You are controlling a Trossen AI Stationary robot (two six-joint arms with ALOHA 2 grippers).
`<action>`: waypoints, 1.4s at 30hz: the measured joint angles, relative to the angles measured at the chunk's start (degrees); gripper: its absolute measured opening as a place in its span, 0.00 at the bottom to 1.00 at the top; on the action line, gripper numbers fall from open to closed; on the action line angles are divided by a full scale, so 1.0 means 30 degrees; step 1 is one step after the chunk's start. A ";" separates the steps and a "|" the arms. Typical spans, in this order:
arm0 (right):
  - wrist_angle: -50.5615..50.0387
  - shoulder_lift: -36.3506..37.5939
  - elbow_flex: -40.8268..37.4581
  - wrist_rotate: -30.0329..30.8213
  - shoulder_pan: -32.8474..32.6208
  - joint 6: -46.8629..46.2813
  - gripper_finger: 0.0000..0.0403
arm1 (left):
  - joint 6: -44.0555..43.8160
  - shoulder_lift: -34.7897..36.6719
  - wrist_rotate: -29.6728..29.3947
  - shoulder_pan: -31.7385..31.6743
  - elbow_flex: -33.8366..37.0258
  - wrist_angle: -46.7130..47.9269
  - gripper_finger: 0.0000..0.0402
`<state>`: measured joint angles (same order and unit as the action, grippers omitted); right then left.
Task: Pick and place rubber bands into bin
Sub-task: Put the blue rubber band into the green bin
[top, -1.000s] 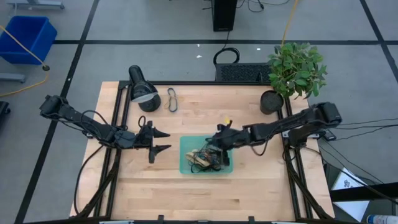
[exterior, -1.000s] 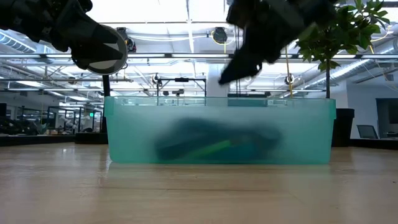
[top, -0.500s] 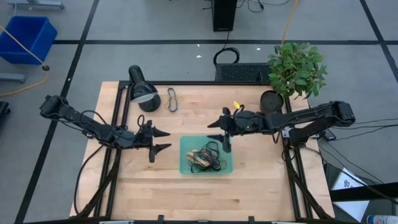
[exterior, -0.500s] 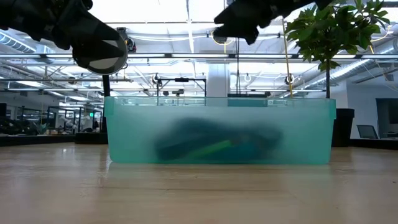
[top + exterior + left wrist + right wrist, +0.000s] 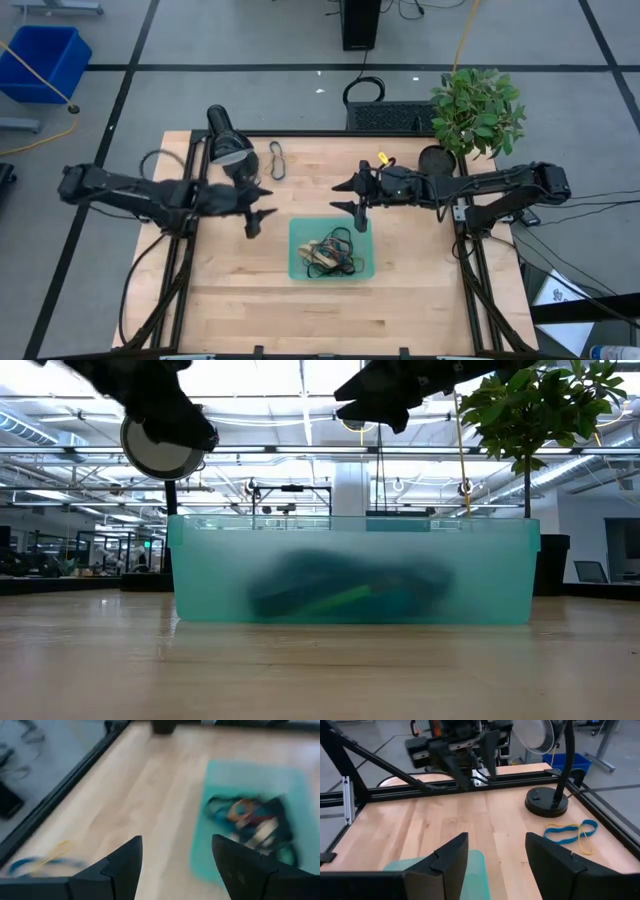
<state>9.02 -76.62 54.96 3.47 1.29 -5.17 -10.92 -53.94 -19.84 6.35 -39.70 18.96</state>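
One teal bin point(image 5: 332, 249) sits mid-table holding a tangled heap of rubber bands point(image 5: 331, 253), too knotted to count; two more bands point(image 5: 277, 160) lie near the lamp point(image 5: 228, 138). Both grippers are partly open and empty: the left gripper point(image 5: 258, 207) beside the bin, the right gripper point(image 5: 352, 198) now lifted clear behind it.

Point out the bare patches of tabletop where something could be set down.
Free: the near strip of the table below the bin, and the board either side of it. Crowded: the far left corner, with the lamp and loose rubber bands.
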 joint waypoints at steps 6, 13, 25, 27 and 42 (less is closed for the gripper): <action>0.0003 0.0000 0.0000 0.0930 0.0015 -0.0044 0.47 | 0.1342 -0.2685 0.0433 -0.2916 -0.3919 0.4715 0.61; 0.0000 0.0000 0.0000 0.0921 0.0012 -0.0045 0.47 | 0.3888 -0.6996 0.2104 -0.5122 -0.6040 0.5366 0.61; -0.0087 0.0000 0.0000 0.0923 0.0092 -0.0046 0.46 | 0.7801 -1.3534 0.1133 -0.6264 -0.8569 0.5364 0.61; -0.0095 0.0000 0.0000 0.0921 0.0092 -0.0044 0.47 | 0.8503 -1.4393 0.1095 -0.6561 -0.9077 0.5458 0.61; -0.0087 -0.0007 -0.0335 0.0918 0.0092 -0.0051 0.46 | 0.6944 -1.7867 0.1084 -0.9116 -1.1535 0.8786 0.61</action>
<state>8.75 -76.64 53.95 6.23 1.56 -5.32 9.91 -107.55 -16.59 -21.00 -74.30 45.32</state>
